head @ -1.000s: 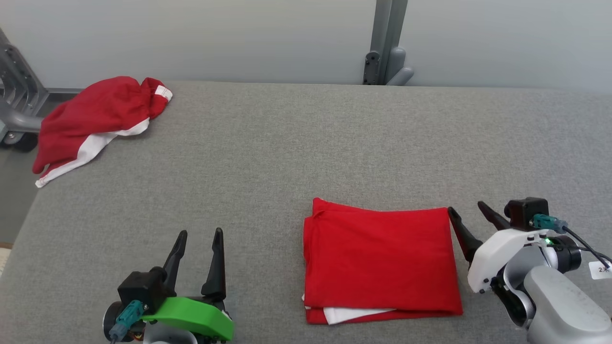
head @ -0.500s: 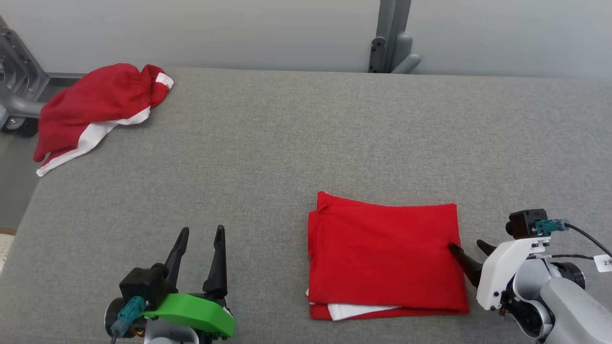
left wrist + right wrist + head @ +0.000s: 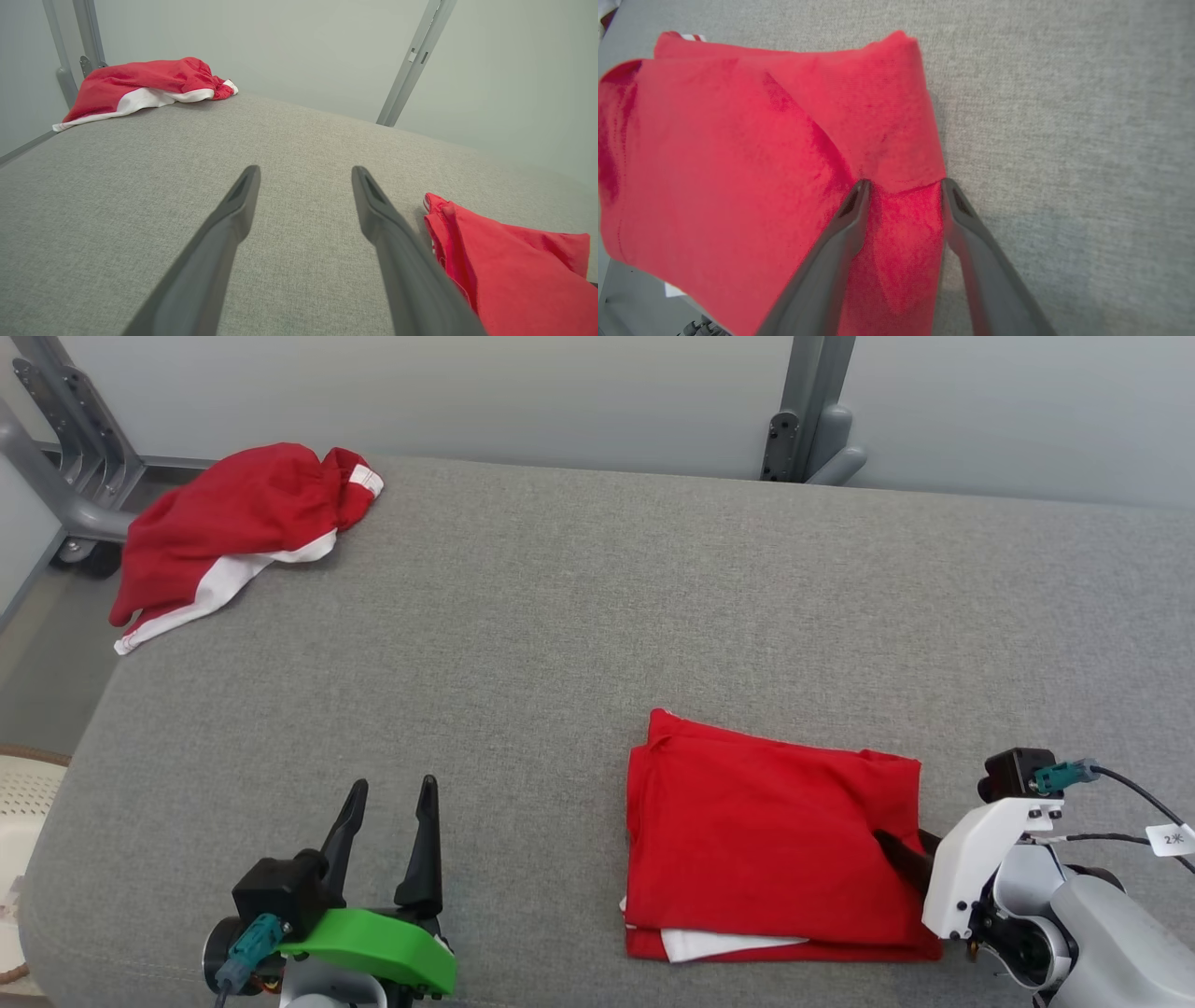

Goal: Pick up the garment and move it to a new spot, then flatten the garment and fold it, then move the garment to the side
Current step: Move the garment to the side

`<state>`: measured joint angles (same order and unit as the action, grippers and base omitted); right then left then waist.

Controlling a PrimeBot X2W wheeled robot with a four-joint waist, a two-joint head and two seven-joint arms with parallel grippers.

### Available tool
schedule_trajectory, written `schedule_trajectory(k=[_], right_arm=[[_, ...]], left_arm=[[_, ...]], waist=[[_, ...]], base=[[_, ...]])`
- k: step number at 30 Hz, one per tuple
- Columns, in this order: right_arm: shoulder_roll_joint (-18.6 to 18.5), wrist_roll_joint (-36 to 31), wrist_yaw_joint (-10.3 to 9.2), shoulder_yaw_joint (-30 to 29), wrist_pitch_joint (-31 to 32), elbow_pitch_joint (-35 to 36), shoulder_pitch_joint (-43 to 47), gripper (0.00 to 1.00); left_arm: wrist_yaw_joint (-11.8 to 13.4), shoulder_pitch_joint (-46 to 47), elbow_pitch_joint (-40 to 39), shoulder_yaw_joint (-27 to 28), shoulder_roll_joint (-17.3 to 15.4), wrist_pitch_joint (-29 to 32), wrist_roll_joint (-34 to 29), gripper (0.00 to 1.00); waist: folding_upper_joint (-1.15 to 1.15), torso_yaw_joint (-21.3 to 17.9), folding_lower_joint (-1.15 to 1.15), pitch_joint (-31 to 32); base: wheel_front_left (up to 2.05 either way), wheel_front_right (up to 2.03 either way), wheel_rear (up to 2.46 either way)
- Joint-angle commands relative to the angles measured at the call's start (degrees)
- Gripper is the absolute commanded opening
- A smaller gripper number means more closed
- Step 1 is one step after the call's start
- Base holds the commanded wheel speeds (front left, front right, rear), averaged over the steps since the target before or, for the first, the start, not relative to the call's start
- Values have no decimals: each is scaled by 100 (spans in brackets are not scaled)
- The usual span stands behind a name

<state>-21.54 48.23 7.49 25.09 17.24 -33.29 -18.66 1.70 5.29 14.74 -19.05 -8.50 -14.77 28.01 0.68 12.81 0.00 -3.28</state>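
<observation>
Garment (image 3: 766, 831) red, folded rectangle — white layer (image 3: 728, 945) peeking at near edge.

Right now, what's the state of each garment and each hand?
Folded garment: folded into a flat rectangle, right edge rumpled.
Crumpled garment: bunched in a heap at the far left corner.
Left hand: open, empty.
Right hand: open, fingers astride the folded garment's right edge.
</observation>
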Motion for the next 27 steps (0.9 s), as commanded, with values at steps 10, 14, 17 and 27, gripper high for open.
schedule_trajectory(k=[10,14,17,27], right_arm=[[-194,-212,-5,-40,-243,-103,-403,0],[-349,-333,-4,-98,-200,-126,-666,0],[-462,-419,-4,-183,-190,-147,-879,0],[-635,-743,-4,-379,-68,-310,-1745,0]], left_arm=[[-13,-78,-80,-98,1,-38,-59,100],[-14,-34,-110,-140,41,-42,-95,100],[-41,53,-130,-189,66,-38,-146,100],[-119,499,-158,-344,11,-16,-327,100]], waist=[[-68,-485,0,-12],[-68,-896,0,-112],[-68,-1264,0,-226],[-68,-2501,0,-857]], base=[[0,0,0],[0,0,0],[0,0,0],[0,0,0]])
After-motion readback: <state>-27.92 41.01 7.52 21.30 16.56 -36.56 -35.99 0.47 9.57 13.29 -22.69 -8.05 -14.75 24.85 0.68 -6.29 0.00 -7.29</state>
